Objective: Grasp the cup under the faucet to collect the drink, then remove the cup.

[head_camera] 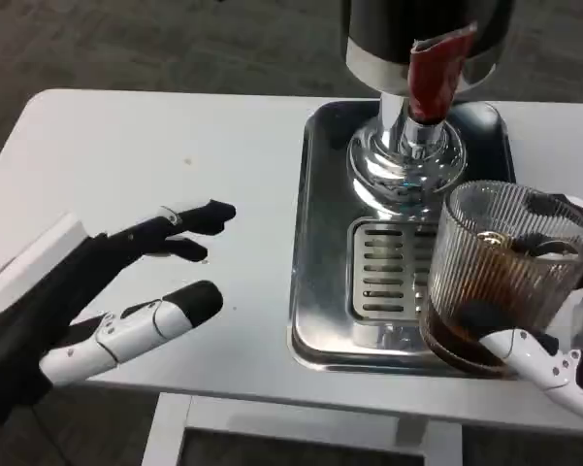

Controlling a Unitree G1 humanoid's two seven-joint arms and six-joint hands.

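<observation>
Head view, right hand (548, 364) apparently gripping cup (504, 272), dispenser (422, 78) behind

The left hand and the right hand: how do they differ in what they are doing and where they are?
The left hand holds nothing, its fingers spread apart; the right hand grips the ribbed glass cup with dark drink in it. The left hand is over the bare white table, away from the metal tray; the right hand is at the tray's front right corner. Both have white and black fingers.
</observation>
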